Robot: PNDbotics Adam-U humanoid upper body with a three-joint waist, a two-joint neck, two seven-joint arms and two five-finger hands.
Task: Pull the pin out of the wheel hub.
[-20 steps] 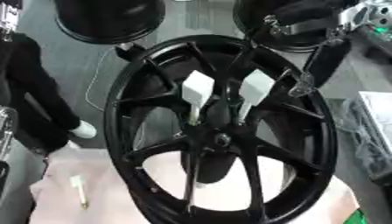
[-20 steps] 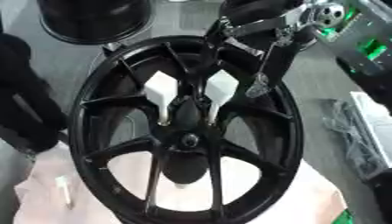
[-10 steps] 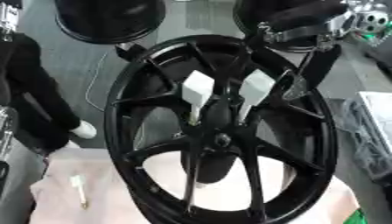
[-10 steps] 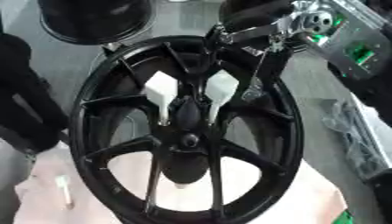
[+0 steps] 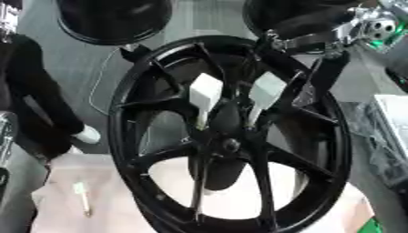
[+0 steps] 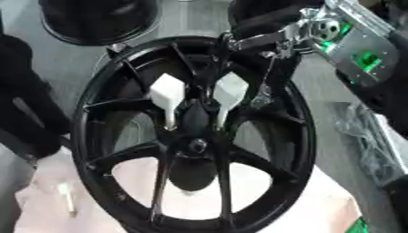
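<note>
Not yet done, by the look of it: two white pins (image 5: pixel 206 93) lodged between the spokes just above the centre of the black wheel hub (image 5: pixel 229 144). Right hand (image 6: pixel 275 54) hanging over the hub's upper right rim, beside the right-hand pin (image 6: pixel 229 93) but apart from it. Fingers' spread impossible to tell. Left hand partly seen at the left edge. Remaining: closing in, gripping, drawing out.

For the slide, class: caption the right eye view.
Black wheel with two white pins near its hub; right robot hand above its upper rim.
</note>
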